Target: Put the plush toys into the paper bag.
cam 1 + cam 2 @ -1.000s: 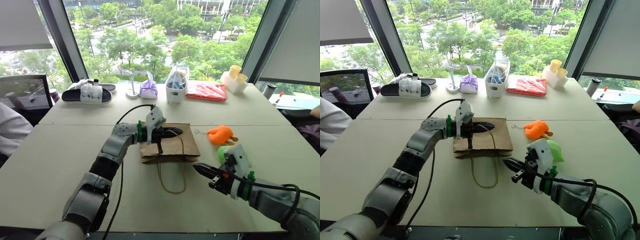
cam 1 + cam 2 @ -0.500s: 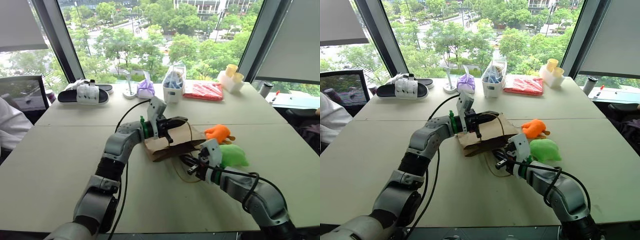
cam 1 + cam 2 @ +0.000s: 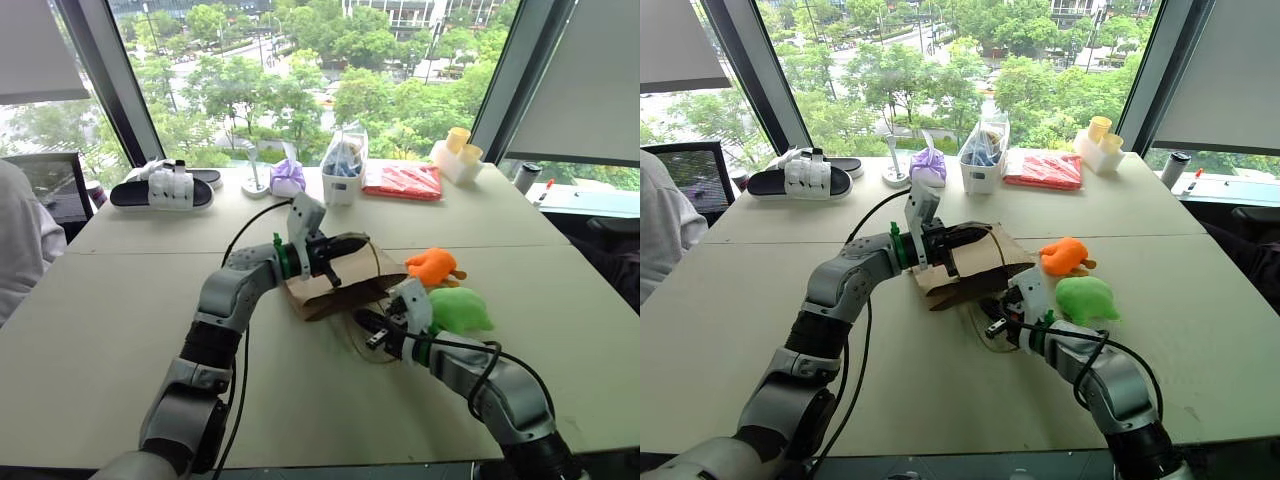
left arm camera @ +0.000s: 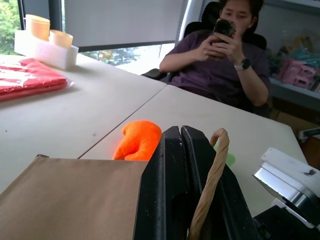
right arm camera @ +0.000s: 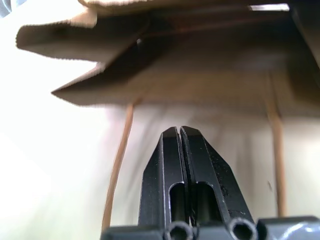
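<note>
**A:** What's nearest, and what's it doing?

**B:** The right gripper [image 3: 992, 327], fingers pressed together and empty, sits low at the near edge of the paper bag [image 3: 975, 262], right at the mouth. The lower cord handle [image 5: 116, 172] loops on the table around it.

**A:** And the other arm?

**B:** The left gripper [image 3: 345, 244] is clamped on the bag's upper cord handle [image 4: 210, 185], lifting that side so the mouth gapes toward the near right.

**A:** The toys?

**B:** Both on the table just right of the bag: the green toy [image 3: 1085, 297] nearer, the orange toy [image 3: 1065, 256] behind it. Neither is inside.

**A:** So how to do this well?

**B:** I'd judge the mouth needs widening first. Keep the left hold high and steady, slide the right fingers under the lifted flap without snagging the cord, then spread. Pulling hard could tear the paper or drag the bag from the toys.
</note>
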You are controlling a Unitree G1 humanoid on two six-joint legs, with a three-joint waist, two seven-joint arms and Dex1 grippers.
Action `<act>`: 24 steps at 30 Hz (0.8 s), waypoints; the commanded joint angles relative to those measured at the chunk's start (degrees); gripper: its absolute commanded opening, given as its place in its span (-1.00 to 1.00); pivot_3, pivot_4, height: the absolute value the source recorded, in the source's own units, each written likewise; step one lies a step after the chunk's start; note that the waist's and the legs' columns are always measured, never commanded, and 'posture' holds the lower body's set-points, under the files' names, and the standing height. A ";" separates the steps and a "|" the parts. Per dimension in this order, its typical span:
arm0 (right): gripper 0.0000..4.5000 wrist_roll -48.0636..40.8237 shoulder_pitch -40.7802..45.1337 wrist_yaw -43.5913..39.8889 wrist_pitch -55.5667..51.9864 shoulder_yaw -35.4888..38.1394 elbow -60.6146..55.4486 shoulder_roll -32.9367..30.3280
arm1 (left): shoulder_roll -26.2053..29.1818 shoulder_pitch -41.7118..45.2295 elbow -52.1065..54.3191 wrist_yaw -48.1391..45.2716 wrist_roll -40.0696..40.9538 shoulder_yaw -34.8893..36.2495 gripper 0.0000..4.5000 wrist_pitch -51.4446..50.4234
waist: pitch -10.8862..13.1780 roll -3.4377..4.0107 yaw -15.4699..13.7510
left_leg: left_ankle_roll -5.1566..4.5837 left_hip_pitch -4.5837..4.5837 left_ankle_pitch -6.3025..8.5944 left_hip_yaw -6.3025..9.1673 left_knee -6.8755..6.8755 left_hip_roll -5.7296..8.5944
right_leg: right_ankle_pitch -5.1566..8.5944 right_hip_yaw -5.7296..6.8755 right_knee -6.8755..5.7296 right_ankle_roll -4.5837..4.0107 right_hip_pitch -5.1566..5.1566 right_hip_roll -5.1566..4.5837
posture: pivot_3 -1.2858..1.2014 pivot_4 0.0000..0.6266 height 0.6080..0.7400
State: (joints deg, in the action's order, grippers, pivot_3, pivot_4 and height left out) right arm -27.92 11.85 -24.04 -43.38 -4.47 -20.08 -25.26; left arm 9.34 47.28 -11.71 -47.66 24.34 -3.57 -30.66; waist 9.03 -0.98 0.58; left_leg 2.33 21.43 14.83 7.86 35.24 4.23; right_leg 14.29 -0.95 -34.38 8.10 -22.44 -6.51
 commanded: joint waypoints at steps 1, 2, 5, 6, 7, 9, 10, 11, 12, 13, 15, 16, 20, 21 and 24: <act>-1.00 -2.22 -0.67 0.21 -0.85 4.02 -5.56 -0.32 | -0.20 -0.41 0.71 -0.08 0.31 0.19 -0.99 0.99 | 0.00 0.00 0.06 | 0.00 0.00 0.00 0.00 0.00 0.00 | 0.00 0.00 0.00 0.00 0.00 0.00 | 0.03 -0.52 1.00; -1.00 -2.48 -0.72 0.59 -1.07 4.69 -5.88 0.08 | -0.27 -0.55 0.80 -0.20 0.45 0.08 -0.99 0.81 | 0.00 0.00 0.13 | 0.00 -0.01 0.00 -0.01 0.00 0.00 | 0.00 -0.01 0.00 0.00 0.00 0.00 | 0.03 -0.52 1.00; -1.00 -2.45 0.24 1.32 -0.95 5.28 -4.89 1.61 | -0.42 -0.85 0.99 -0.66 0.47 -0.37 -0.99 0.57 | 0.00 0.00 0.13 | 0.00 -0.03 0.00 -0.01 0.00 -0.01 | 0.00 0.00 -0.03 0.00 0.00 0.01 | 0.03 -0.52 1.00; -1.00 -2.41 0.55 1.40 -0.85 5.29 -4.47 2.02 | -0.47 -0.89 0.98 -0.71 0.43 -0.42 -0.99 0.56 | 0.00 0.00 0.13 | 0.00 -0.03 0.00 -0.01 0.00 -0.01 | 0.00 0.00 -0.05 0.00 0.00 0.01 | 0.03 -0.52 1.00; -1.00 -2.33 1.01 1.41 -0.65 5.15 -3.87 2.61 | -0.53 -0.91 0.92 -0.73 0.34 -0.48 -0.99 0.60 | 0.00 0.00 0.12 | 0.00 -0.03 0.00 -0.01 0.00 -0.01 | 0.00 -0.01 -0.05 0.00 -0.01 0.01 | 0.03 -0.52 1.00; -1.00 -2.08 1.86 1.55 -0.24 4.87 -2.51 3.90 | -0.61 -0.93 0.78 -0.85 0.20 -0.58 -0.99 0.72 | 0.00 0.00 0.09 | 0.00 -0.02 0.00 -0.01 0.02 -0.01 | 0.00 -0.02 -0.05 0.00 -0.01 0.01 | 0.03 -0.52 1.00; -1.00 -1.25 2.37 1.40 0.22 4.07 -1.45 4.19 | -0.68 -0.91 0.68 -0.87 0.14 -0.60 -0.99 0.78 | 0.00 0.00 0.08 | 0.01 -0.02 0.00 -0.01 0.03 -0.01 | 0.00 -0.01 -0.06 0.00 0.00 0.01 | 0.03 -0.52 1.00; -1.00 0.05 3.04 1.02 1.15 2.78 0.15 4.47 | -0.78 -0.83 0.61 -0.86 0.16 -0.56 -0.99 0.75 | 0.00 0.00 0.09 | 0.01 -0.03 0.00 -0.01 0.03 -0.01 | 0.00 -0.02 -0.06 0.00 0.00 0.01 | 0.03 -0.52 1.00; -1.00 1.20 4.35 1.00 2.35 1.68 2.76 5.52 | -0.92 -0.73 0.65 -0.85 0.29 -0.52 -0.99 0.61 | -0.01 0.01 0.10 | 0.01 -0.03 0.00 -0.01 0.02 -0.01 | 0.00 -0.02 -0.07 0.00 -0.01 0.01 | 0.03 -0.52 1.00; -1.00 2.70 6.01 0.98 4.13 0.42 5.96 6.65 | -1.17 -0.65 0.84 -0.79 0.70 -0.32 -0.99 0.21 | -0.01 0.00 0.24 | 0.01 -0.04 0.00 -0.02 0.02 -0.01 | 0.00 -0.01 -0.08 0.00 0.00 0.01 | 0.03 -0.52 1.00; -1.00 4.81 9.27 1.06 6.76 -0.91 11.77 8.94 | -1.43 -0.55 1.35 -0.61 1.22 -0.06 -0.99 -0.41 | -0.01 0.01 0.32 | 0.02 -0.06 -0.02 -0.06 0.02 0.00 | -0.01 -0.04 -0.11 -0.01 -0.02 0.01 | 0.03 -0.52 1.00; -1.00 7.27 11.06 1.46 8.11 -2.39 15.47 9.37 | -1.71 -0.41 1.65 -0.09 1.87 0.64 -0.99 -1.12 | -0.02 0.02 0.31 | 0.04 -0.05 -0.03 -0.06 0.02 -0.01 | -0.01 -0.04 -0.16 -0.02 -0.05 0.02 | 0.03 -0.52 1.00; -1.00 12.73 14.89 2.25 12.56 -4.75 25.49 11.39 | -2.35 0.66 1.76 2.40 4.17 3.63 -0.99 -3.43 | -0.02 0.02 0.28 | 0.09 -0.05 -0.05 -0.06 0.03 0.00 | -0.01 -0.06 -0.26 -0.02 -0.13 0.01 | 0.03 -0.52 1.00; -1.00 14.03 15.35 2.11 13.68 -5.64 27.37 11.74 | -2.32 1.08 1.73 3.13 4.77 4.46 -0.99 -3.91 | -0.02 0.02 0.29 | 0.15 -0.05 -0.09 -0.05 0.03 0.00 | -0.01 -0.06 -0.31 -0.02 -0.14 0.01 | 0.03 -0.52 1.00; -1.00 16.22 15.46 1.69 15.80 -6.77 30.11 12.88 | -2.09 2.16 2.35 4.60 5.83 5.93 -0.99 -4.86 | -0.03 0.00 0.33 | 0.27 -0.03 -0.15 -0.05 0.03 0.02 | -0.01 -0.08 -0.54 -0.02 -0.25 -0.01 | 0.03 -0.52 1.00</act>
State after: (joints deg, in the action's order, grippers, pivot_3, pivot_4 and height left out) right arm -12.94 26.98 -22.04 -28.97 -10.53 9.25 -13.15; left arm 7.32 47.47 -11.74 -43.66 28.27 1.06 -35.47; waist 9.00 -0.97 0.91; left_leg 2.61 21.39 14.68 7.81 35.27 4.24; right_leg 14.28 -1.04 -34.93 8.08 -22.70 -6.51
